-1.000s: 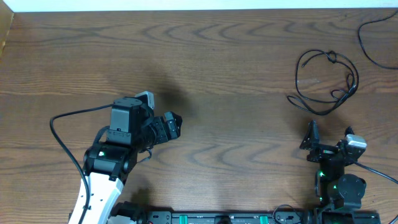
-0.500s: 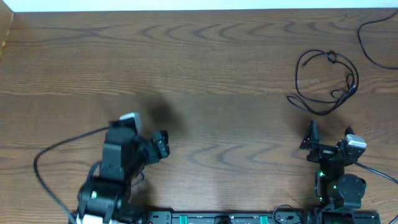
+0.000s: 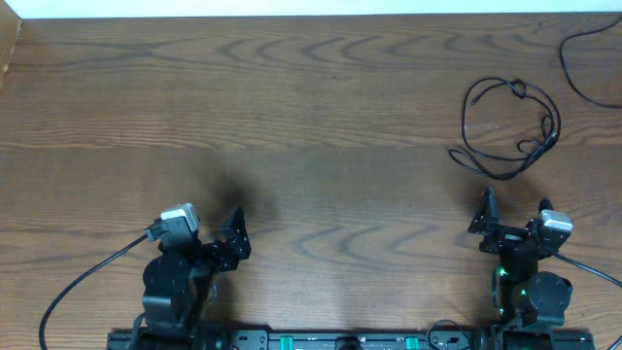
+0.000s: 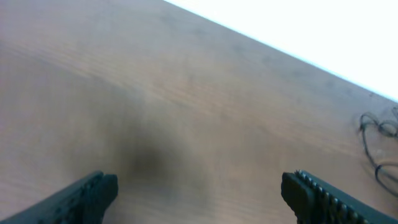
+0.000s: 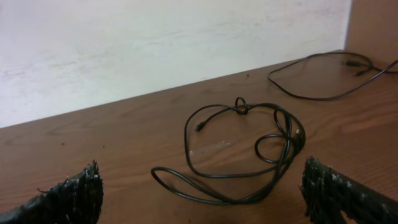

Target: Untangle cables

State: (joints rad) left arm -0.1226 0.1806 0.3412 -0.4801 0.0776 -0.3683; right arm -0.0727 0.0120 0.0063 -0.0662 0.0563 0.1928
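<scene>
Left gripper [image 3: 225, 248] has drawn back, jaws wide; cables [image 5: 240, 106] lie just ahead of the wide-open right gripper [image 3: 513, 216].

Both arms sit folded low along the near edge of the table [image 3: 311, 146]. The left gripper [image 3: 207, 236] is at that edge's left end, jaws spread wide and empty. The right gripper [image 3: 513, 216] is at its right end, jaws equally wide, holding nothing.

A dark brown wood-grain bench [image 3: 321, 117] fills the overhead view. Along its far edge stands a plain white wall [image 5: 155, 43], faintly scuffed. Light is even, with soft shadows.
</scene>
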